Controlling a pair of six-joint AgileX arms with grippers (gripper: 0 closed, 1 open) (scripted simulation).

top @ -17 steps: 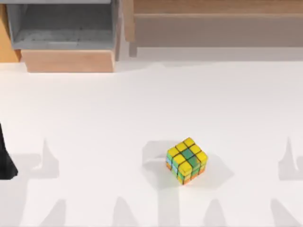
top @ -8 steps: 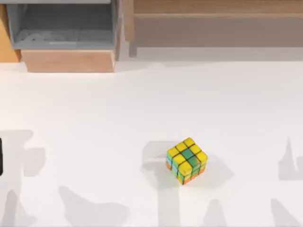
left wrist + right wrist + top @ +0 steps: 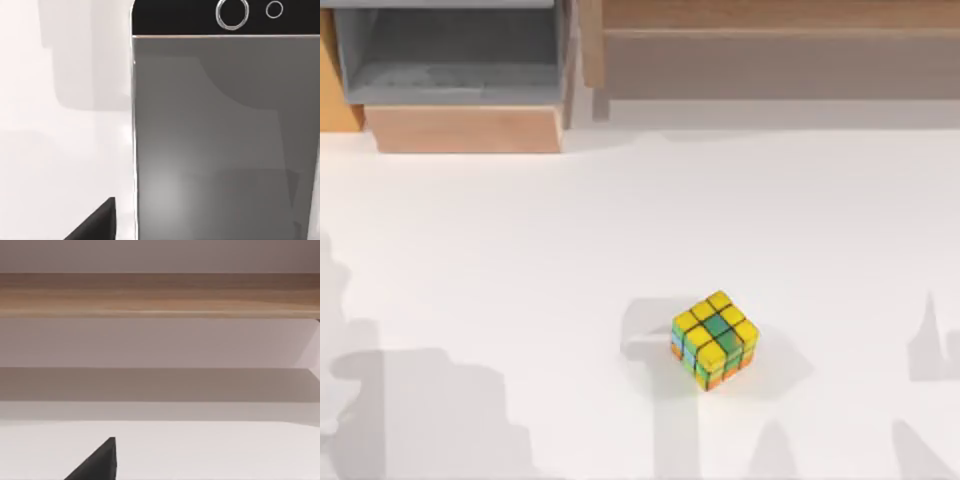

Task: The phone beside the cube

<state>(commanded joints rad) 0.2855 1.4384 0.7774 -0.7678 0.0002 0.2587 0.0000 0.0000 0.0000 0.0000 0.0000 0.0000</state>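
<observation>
The cube (image 3: 714, 339), mostly yellow with green and orange squares, sits on the white table (image 3: 520, 260) right of centre toward the front. The phone (image 3: 225, 140) is very close in the left wrist view, showing its grey face, silver rim and a black end strip with a round button (image 3: 232, 12). It lies on the white surface. My left gripper hovers right over the phone, and a black piece of it (image 3: 97, 224) shows at the picture's edge beside the phone's rim. A black piece of my right gripper (image 3: 97, 464) shows over the white table.
A grey open box on a wooden base (image 3: 460, 80) stands at the back left. A long wooden shelf (image 3: 780, 40) runs along the back right, and the right wrist view faces the same shelf (image 3: 160, 295). Arm shadows fall on the front left of the table.
The dark part of my left arm at the top view's left edge has slid out of the picture. Its shadow at the front left has grown and shifted. The cube has not moved.
</observation>
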